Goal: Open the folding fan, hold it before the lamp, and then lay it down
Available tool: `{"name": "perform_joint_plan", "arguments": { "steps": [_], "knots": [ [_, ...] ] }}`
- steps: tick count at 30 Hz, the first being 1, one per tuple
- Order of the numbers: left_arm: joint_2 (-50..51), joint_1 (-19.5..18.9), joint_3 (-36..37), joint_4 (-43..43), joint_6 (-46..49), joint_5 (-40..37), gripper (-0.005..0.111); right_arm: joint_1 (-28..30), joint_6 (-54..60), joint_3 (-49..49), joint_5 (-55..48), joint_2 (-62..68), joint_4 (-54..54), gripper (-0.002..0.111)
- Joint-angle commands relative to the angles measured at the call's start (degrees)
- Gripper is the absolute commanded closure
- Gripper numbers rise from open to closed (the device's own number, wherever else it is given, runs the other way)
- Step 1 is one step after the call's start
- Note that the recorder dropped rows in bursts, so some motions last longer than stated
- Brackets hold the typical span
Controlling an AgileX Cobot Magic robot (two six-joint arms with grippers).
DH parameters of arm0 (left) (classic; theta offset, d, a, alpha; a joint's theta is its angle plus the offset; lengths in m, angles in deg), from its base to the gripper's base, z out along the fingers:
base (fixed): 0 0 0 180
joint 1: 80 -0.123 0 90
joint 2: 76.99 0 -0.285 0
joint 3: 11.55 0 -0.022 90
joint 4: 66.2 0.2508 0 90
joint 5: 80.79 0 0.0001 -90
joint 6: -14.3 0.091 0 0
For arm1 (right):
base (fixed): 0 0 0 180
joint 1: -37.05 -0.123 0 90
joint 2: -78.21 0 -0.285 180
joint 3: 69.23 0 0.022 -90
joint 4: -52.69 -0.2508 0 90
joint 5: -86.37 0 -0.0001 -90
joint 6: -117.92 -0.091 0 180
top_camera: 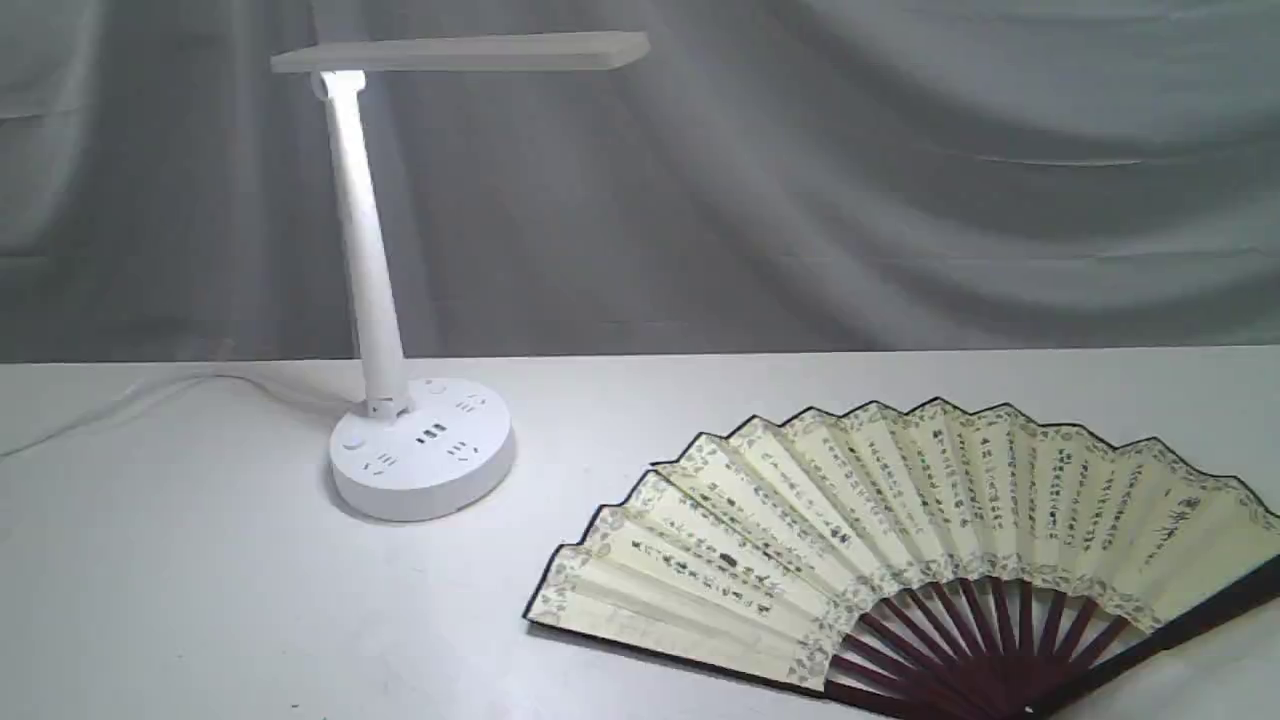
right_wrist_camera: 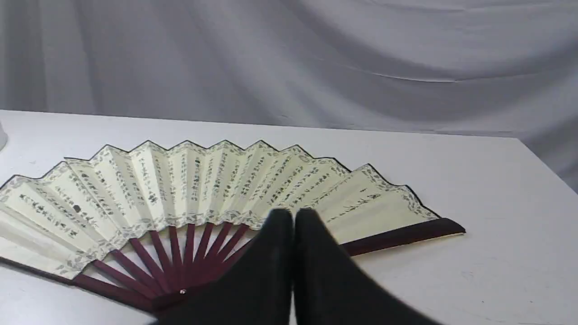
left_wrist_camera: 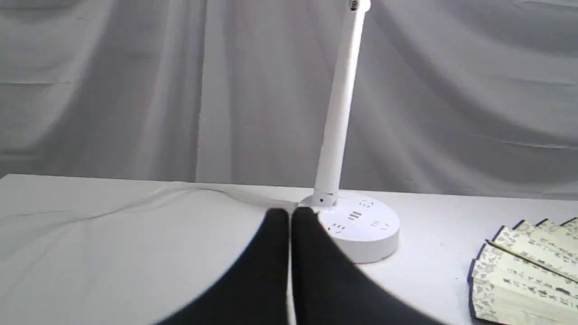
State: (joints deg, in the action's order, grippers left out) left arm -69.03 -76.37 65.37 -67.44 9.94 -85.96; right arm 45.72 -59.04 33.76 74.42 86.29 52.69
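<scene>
The folding fan (top_camera: 900,530) lies spread open and flat on the white table (top_camera: 200,600) at the front right, cream calligraphy leaf up, maroon ribs converging at its pivot near the front edge. It also shows in the right wrist view as the fan (right_wrist_camera: 194,194), and its left corner in the left wrist view (left_wrist_camera: 528,271). The white lamp (top_camera: 375,300) stands to its left, round base with sockets, head pointing right; the lamp (left_wrist_camera: 338,135) is close ahead in the left wrist view. My left gripper (left_wrist_camera: 289,214) is shut and empty. My right gripper (right_wrist_camera: 294,214) is shut, in front of the fan's ribs, holding nothing. Neither arm shows in the exterior view.
A white power cord (top_camera: 150,395) runs from the lamp's base toward the table's left edge. A grey draped curtain (top_camera: 800,200) hangs behind the table. The table's right edge (right_wrist_camera: 546,167) lies well past the fan's right guard.
</scene>
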Motion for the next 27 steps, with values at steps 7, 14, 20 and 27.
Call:
{"name": "perform_joint_plan", "arguments": {
  "steps": [7,14,20,27],
  "knots": [
    [-0.17,0.29,0.29,1.25,0.58,-7.57,0.107,-0.1,-0.09,-0.21,-0.8,-0.29,-0.63,0.108],
    [-0.17,0.29,0.29,1.25,0.58,-7.36,0.107,-0.1,-0.76,-0.21,-0.8,-0.29,-0.63,0.108],
    [-0.17,0.29,0.29,1.25,0.58,-7.35,0.107,-0.1,-0.76,-0.21,-0.67,-0.29,-0.63,0.108],
    [-0.17,0.29,0.29,1.25,0.58,-7.24,0.107,-0.1,-0.76,-0.21,-0.56,-0.29,-1.98,0.108]
  ]
}}
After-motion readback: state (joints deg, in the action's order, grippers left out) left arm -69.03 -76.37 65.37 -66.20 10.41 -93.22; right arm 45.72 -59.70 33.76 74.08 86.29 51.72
